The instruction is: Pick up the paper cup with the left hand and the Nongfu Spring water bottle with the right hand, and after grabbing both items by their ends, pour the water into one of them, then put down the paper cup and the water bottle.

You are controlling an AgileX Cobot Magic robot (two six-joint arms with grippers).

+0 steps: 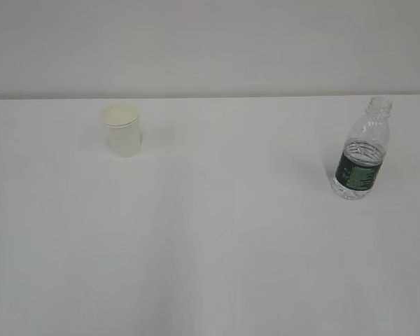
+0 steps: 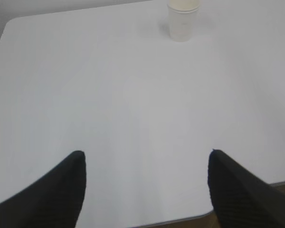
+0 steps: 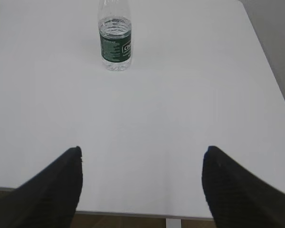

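Observation:
The small white paper cup (image 1: 122, 129) stands upright at the back left of the white table; the left wrist view shows the paper cup (image 2: 183, 21) far ahead at the top edge. The clear water bottle (image 1: 362, 150) with a dark green label and no cap stands upright at the right; the right wrist view has the water bottle (image 3: 115, 40) far ahead, with water inside. My left gripper (image 2: 146, 154) is open over the table's near edge, nothing between its black fingers (image 2: 61, 190). My right gripper (image 3: 141, 151) is likewise open and empty. Neither arm shows in the exterior view.
The white table (image 1: 217, 238) has a rounded far-left corner (image 2: 12, 23) and a near edge (image 3: 133, 213) just below both grippers. A pale wall (image 1: 210, 42) runs behind the table. The table's right edge (image 3: 268, 71) lies well right of the bottle.

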